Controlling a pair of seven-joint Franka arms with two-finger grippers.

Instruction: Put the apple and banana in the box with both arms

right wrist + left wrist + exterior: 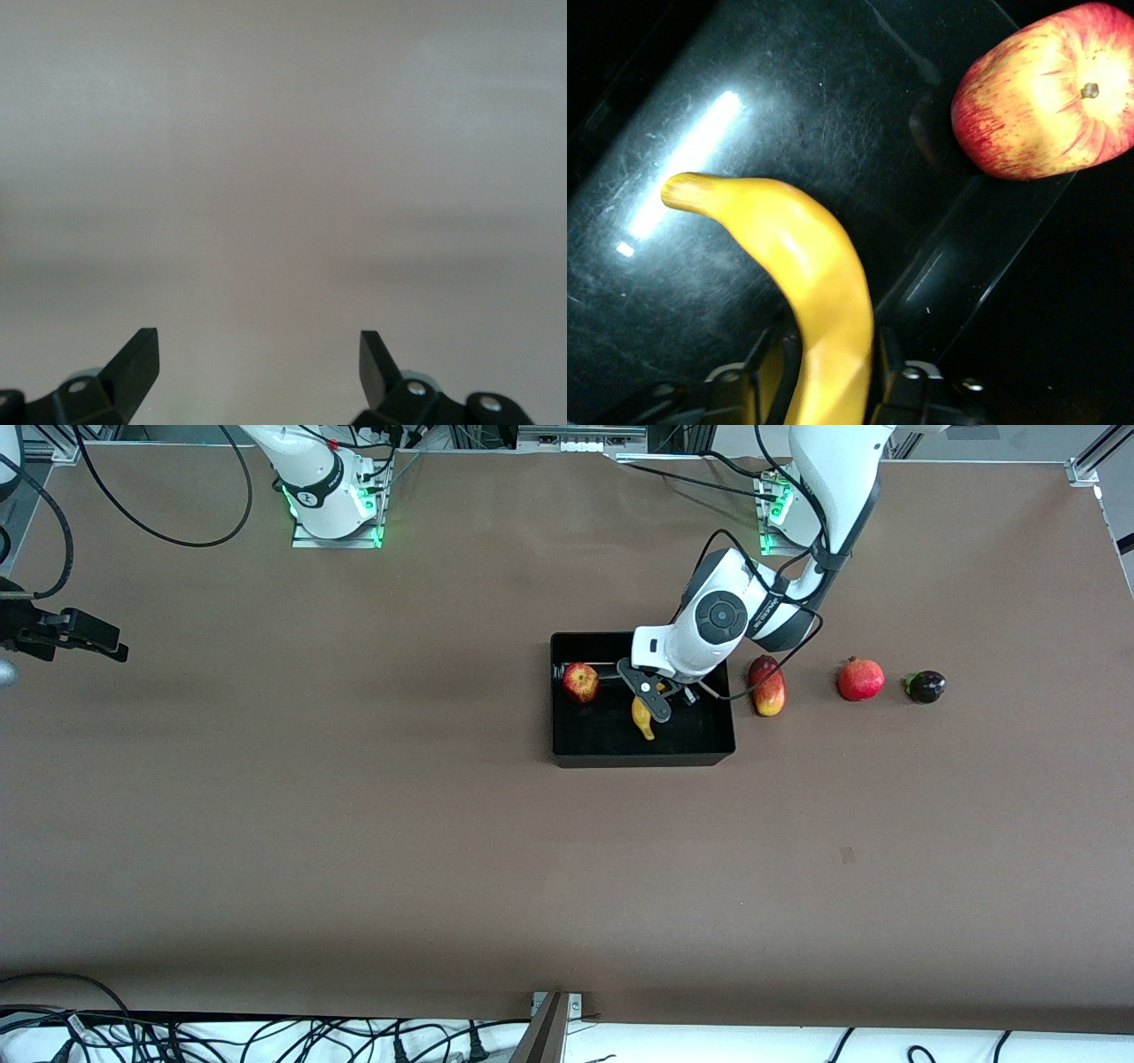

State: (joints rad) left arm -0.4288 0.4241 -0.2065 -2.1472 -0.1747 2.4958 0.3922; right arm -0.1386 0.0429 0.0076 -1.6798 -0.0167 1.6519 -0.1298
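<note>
Box (567, 726) first: you'll find it on the brown bench (354, 824), about mid-bench toward the left arm's end. Your left gripper (654, 695) hangs over the inside of the box with its fingers (766, 367) opening to let go of the banana (642, 719), which is now down in the box. Your right gripper (66, 638) waits over the bench at the right arm's end, fingers (133, 363) spread wide and holding nothing. You can see the apple (581, 682) already lying in the box, near the wall on the right arm's side. Beside the box sit a mango (768, 686), a pomegranate (861, 679) and a small dark fruit (926, 686).
</note>
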